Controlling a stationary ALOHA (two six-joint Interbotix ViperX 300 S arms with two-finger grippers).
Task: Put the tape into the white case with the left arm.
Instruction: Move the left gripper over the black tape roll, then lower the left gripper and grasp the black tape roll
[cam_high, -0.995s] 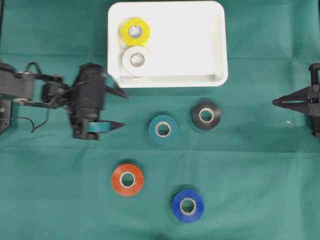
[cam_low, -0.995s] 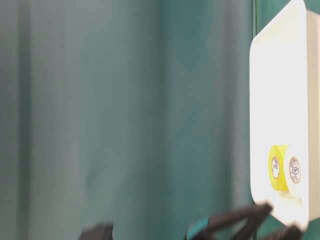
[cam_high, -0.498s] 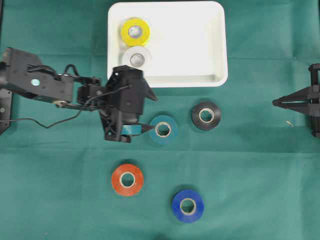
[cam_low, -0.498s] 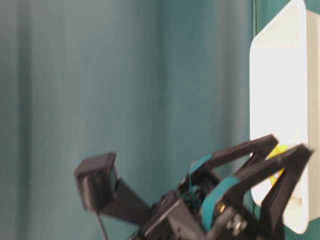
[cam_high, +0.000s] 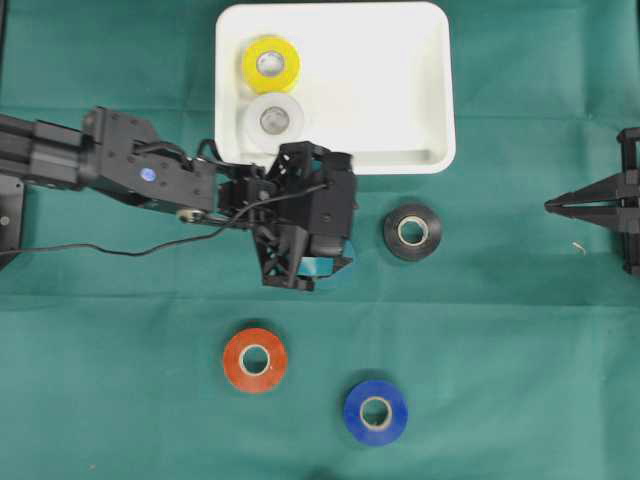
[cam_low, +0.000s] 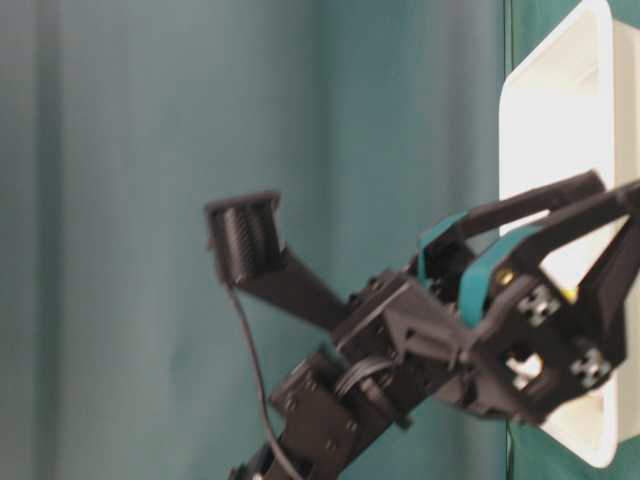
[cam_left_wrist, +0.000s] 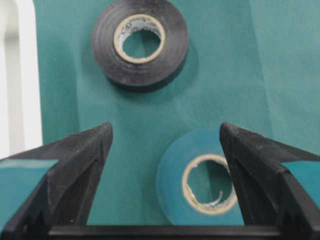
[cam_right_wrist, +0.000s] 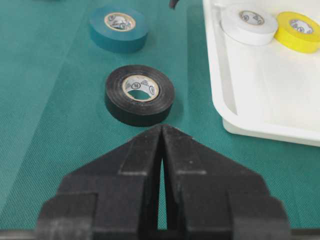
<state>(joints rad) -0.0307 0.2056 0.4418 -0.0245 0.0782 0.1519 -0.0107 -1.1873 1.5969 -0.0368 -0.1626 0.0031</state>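
1. Between the wide-spread fingers of the left end effector (cam_left_wrist: 165, 175) lies the teal tape roll (cam_left_wrist: 200, 180), flat on the green tabletop (cam_left_wrist: 225, 85); the fingers are still well above the table, the right one overlapping the roll in view, and hold nothing.
2. Just ahead of that end effector sits a black tape roll (cam_left_wrist: 140, 42), and off to one side of it the white case (cam_high: 390, 80) already holds a yellow roll (cam_high: 270, 63) and a white roll (cam_high: 274, 121).
3. The roll looks off-centre in the gap, nearer one finger (cam_left_wrist: 250, 170). If the fingers come down and close still off-centre, that one would likely meet it first and push it sideways, giving a skewed grip.
4. Coming down too far could press the fingertips into the cloth and drag it.
5. The case wall is near; a low carry might knock the roll against the rim.
6. The right end effector (cam_right_wrist: 161, 150) rests well away, its fingers pressed together and empty.
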